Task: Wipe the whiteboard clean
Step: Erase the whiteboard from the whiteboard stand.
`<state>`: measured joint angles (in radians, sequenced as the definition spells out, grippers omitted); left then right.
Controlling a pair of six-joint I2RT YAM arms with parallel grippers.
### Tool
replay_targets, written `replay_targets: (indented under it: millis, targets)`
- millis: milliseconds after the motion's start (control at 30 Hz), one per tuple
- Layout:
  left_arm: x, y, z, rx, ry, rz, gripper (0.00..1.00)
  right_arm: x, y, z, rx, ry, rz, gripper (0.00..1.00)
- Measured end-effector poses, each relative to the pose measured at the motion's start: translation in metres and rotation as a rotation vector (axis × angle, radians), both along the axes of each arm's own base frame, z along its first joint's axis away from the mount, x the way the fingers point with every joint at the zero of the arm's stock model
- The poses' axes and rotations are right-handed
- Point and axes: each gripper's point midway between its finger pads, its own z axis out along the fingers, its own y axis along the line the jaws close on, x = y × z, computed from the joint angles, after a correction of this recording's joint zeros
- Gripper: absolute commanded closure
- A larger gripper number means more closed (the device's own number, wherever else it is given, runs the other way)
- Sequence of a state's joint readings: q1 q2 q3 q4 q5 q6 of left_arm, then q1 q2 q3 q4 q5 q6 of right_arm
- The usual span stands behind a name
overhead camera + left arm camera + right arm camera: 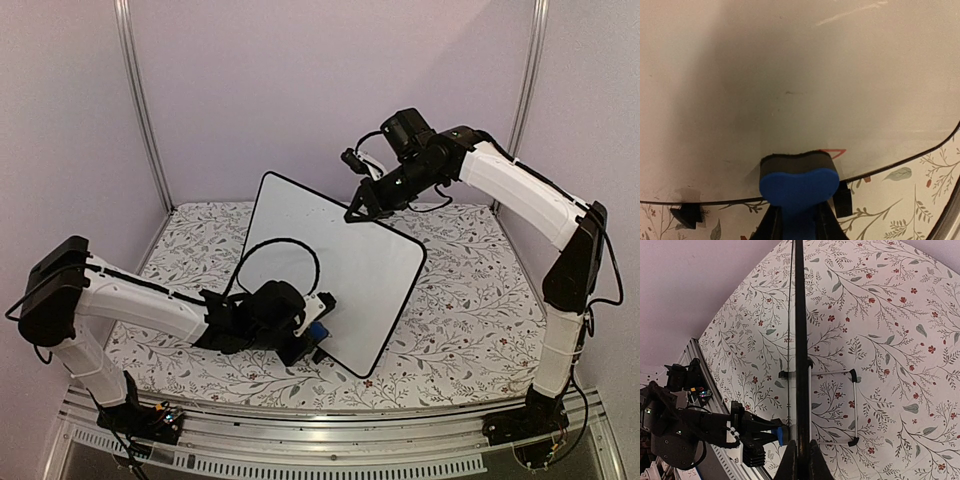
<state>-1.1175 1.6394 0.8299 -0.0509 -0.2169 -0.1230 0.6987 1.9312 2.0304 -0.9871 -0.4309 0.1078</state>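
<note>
With the whiteboard (350,265) propped on edge in the middle of the table (470,310), its top rim pinched by the closed right gripper (357,213), the eraser (799,186) clamped in the left gripper (797,222) is best swept flat across the red mark (833,151).

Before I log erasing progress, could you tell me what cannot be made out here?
Top view: the left gripper covers the lower edge of the whiteboard; any faint writing is too small.
Left wrist view: the eraser hides part of a red mark.
Right wrist view: whiteboard edge-on, face unseen.
</note>
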Motion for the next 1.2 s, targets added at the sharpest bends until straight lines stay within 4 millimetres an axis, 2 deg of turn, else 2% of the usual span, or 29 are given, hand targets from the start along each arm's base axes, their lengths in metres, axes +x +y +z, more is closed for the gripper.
replay_targets:
  millis: [400, 800, 1033, 1200]
  targets:
    - [0.0, -0.003, 0.003, -0.002, -0.019, -0.009, 1.0, 0.002, 0.002, 0.002, -0.001, 0.0, 0.003, 1.0]
    - [0.01, 0.022, -0.008, 0.042, -0.045, 0.109, 1.0, 0.003, 0.004, 0.0, 0.0, 0.003, 0.001, 1.0]
    - [0.008, 0.019, -0.007, 0.045, -0.05, 0.083, 1.0, 0.003, 0.004, 0.0, 0.0, 0.002, 0.001, 1.0]
    - [0.002, 0.008, -0.002, 0.039, -0.063, 0.025, 1.0, 0.003, 0.004, 0.0, 0.0, 0.002, 0.001, 1.0]
